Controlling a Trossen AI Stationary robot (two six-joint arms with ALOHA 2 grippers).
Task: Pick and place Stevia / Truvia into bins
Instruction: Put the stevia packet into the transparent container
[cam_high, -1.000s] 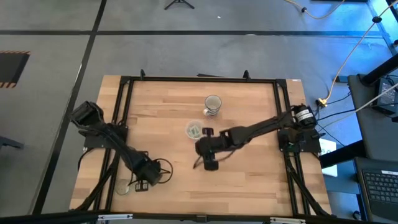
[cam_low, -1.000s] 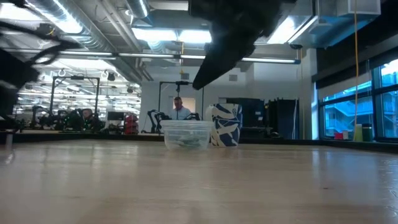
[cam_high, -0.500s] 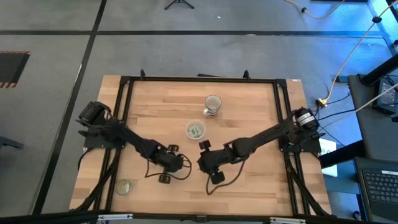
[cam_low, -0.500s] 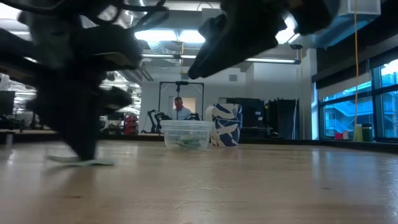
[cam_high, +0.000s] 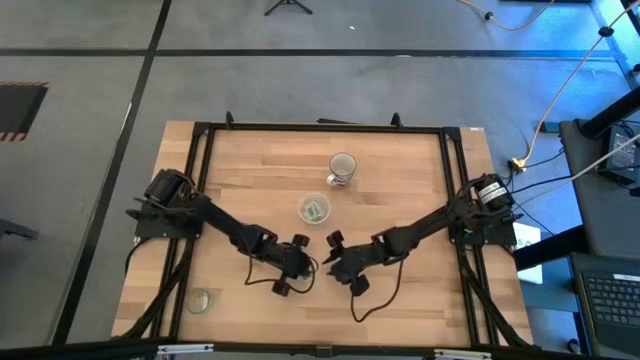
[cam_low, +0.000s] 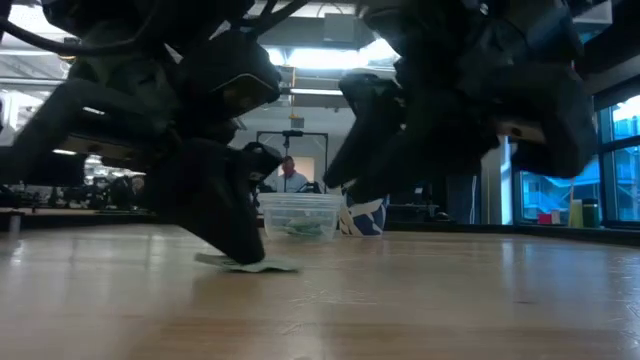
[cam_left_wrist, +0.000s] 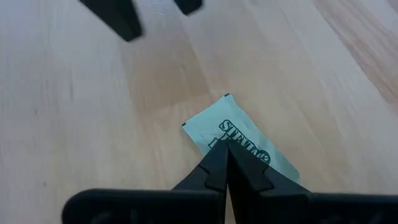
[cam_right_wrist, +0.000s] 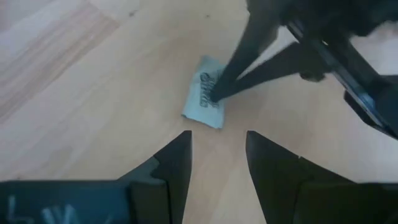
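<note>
One pale green Stevia sachet (cam_left_wrist: 245, 144) lies flat on the wood near the table's middle, also seen in the right wrist view (cam_right_wrist: 202, 106) and the low view (cam_low: 262, 266). My left gripper (cam_left_wrist: 226, 144) is shut, with its tips down on the sachet. My right gripper (cam_right_wrist: 217, 140) is open and hovers just to the sachet's right, facing the left gripper (cam_high: 303, 263). The clear bin (cam_high: 314, 209) stands behind them with a few sachets inside. My left gripper presses its shut fingertips (cam_right_wrist: 216, 93) on the printed face of the sachet (cam_left_wrist: 239, 134), near its middle. The fingers come slanting down from the table's left. The sachet lies flat on the table under them.
A blue-and-white patterned cup (cam_high: 342, 167) stands beyond the bin. A small flat clear round piece (cam_high: 199, 300) lies near the table's near left corner. A black frame (cam_high: 320, 128) rims the table. A person (cam_low: 290, 175) stands far off in the room.
My left gripper has swept from the near left corner toward the table's middle, and the sachet has slid along the table under its tips. My right gripper has drawn back from the bin toward the near edge and come lower, meeting the left one.
</note>
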